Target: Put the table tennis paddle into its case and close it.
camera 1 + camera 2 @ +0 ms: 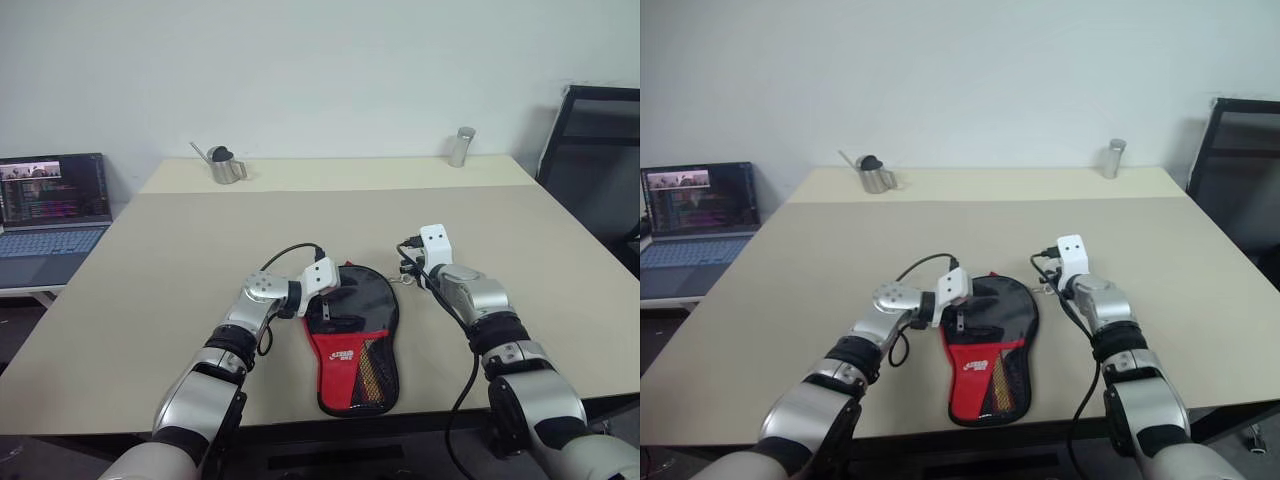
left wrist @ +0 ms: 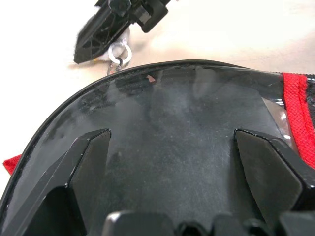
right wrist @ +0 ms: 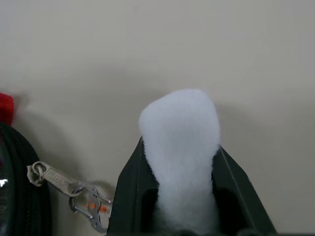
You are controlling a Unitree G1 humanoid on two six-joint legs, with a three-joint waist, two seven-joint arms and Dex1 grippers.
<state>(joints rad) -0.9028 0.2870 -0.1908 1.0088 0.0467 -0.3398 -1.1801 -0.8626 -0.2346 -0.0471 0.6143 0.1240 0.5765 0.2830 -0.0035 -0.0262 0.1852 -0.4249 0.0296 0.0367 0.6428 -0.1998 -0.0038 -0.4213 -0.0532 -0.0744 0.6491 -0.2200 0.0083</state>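
The case [image 1: 355,350] lies flat on the table near the front edge, its round black end toward the far side and its red panel with mesh pocket toward me. My left gripper [image 2: 172,137] is open, its fingers [image 2: 88,164] spread over the round black end. At the case's far right rim, my right gripper [image 3: 179,128] is shut, a fluffy white thing held between its fingers. The zipper pull [image 3: 54,179] with its small metal clip lies just beside those fingers; I cannot tell whether it is pinched. The paddle is hidden.
An open laptop [image 1: 50,215] sits on a side table to the left. A small metal watering can [image 1: 225,165] and a metal cylinder [image 1: 461,147] stand at the table's far edge. A black chair [image 1: 595,160] is at the right.
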